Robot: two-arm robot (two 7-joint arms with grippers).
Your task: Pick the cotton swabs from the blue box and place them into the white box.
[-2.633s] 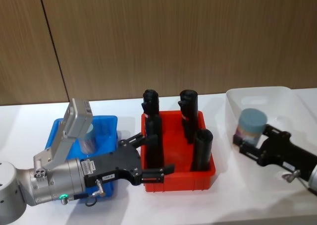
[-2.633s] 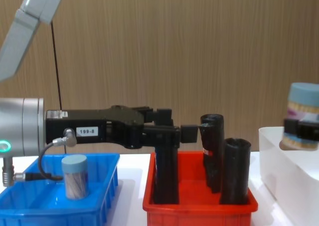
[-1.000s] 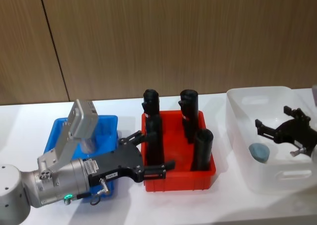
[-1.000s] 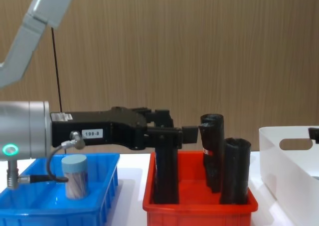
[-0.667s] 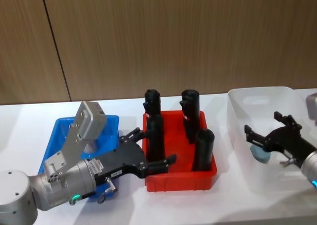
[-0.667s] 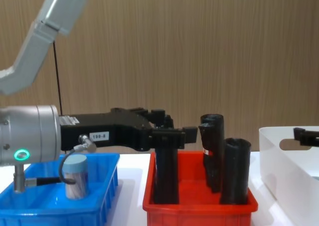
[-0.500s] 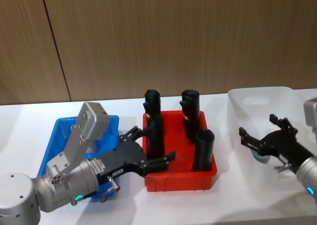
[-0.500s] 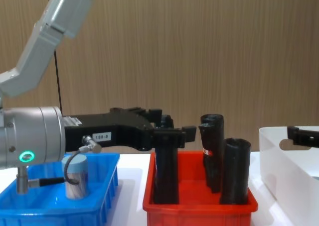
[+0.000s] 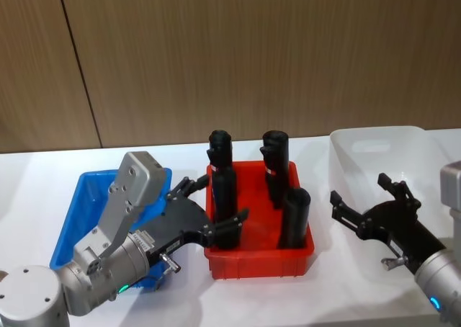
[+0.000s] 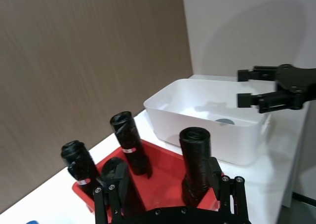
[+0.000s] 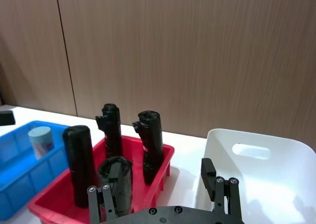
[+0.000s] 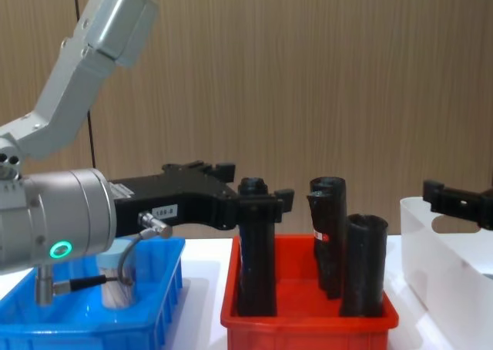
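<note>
1. Evidently empty, the right gripper [image 9: 366, 199] hung wide open beside the white box [image 9: 346, 143]. One cotton swab jar [image 10: 226, 121] sat inside, just beyond it, already delivered.
2. Spread and holding nothing, the left gripper [image 9: 216, 201] hovered ahead of the blue box [image 9: 72, 219], where another cotton swab jar [image 11: 40, 139] waited under its wrist, likely next.
3. Counted: two jars, four black rolls [image 9: 294, 219].

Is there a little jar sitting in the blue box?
Yes, a cotton swab jar with a pale blue lid stands upright inside the blue box.
</note>
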